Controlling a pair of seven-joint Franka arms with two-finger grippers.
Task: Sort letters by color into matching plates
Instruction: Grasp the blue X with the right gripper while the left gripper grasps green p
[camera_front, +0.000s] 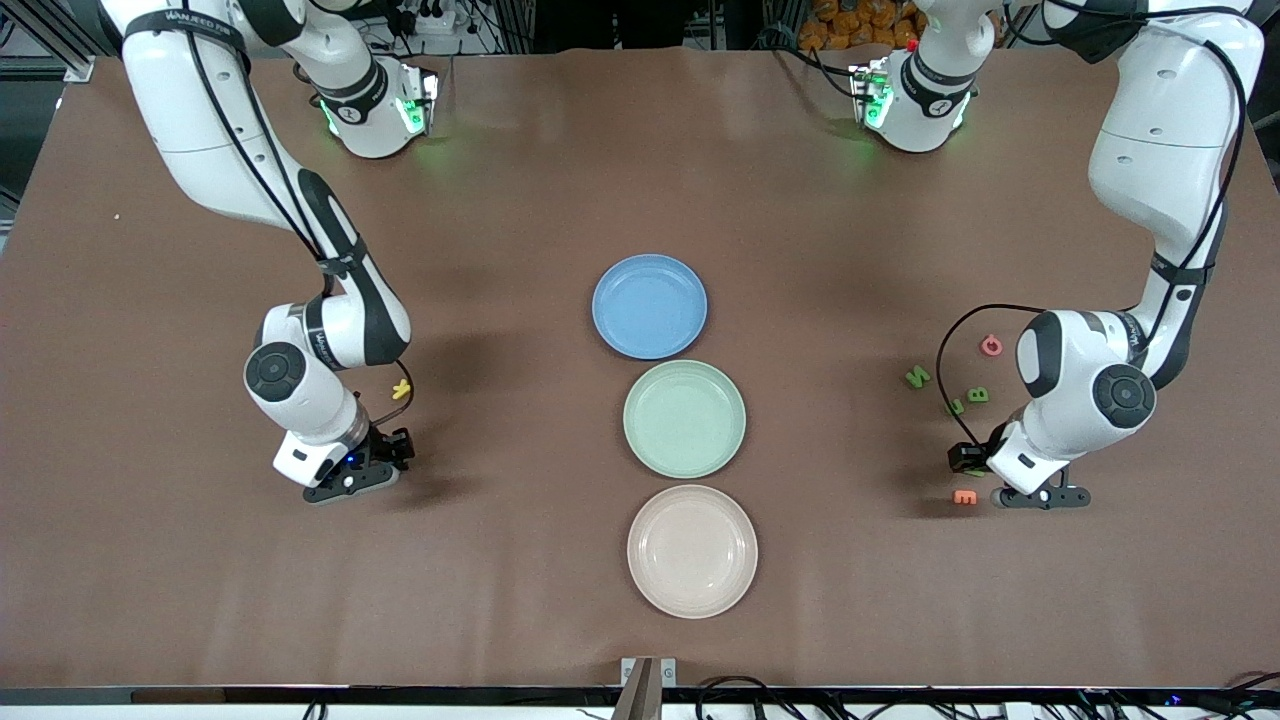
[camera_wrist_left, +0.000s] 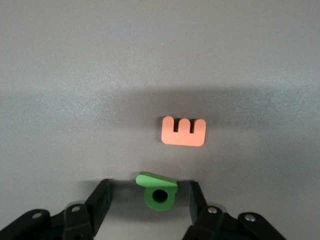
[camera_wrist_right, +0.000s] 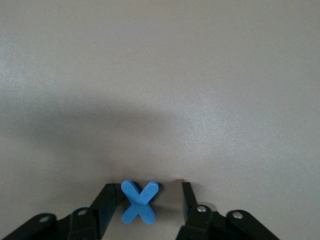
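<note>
Item 1, left tool (camera_wrist_left: 149, 200): low over the surface (camera_front: 520, 180) at the left arm's end, fingers (camera_wrist_left: 100, 200) parted on either side of a green letter (camera_wrist_left: 159, 192); neither pad touches it, so nothing is gripped. An orange E (camera_wrist_left: 184, 131) lies just beside it, apart from the tool.

Item 2, right tool (camera_wrist_right: 148, 202): low over the surface at the right arm's end, parted around a blue X (camera_wrist_right: 139, 201); one finger (camera_wrist_right: 107, 202) meets the letter, the other stands clear. Not yet clamped.

Item 3, plates: blue plate (camera_front: 650, 306), green plate (camera_front: 685, 418), cream plate (camera_front: 692, 551) in 1 row mid-surface, all 3 bare, well apart from both tools.

Handling note: each letter should be centred between the pads before squeezing; the X sits off-centre and may skid or twist. The green piece looks tilted, so a slow closure seems wise, keeping clear of the E.
</note>
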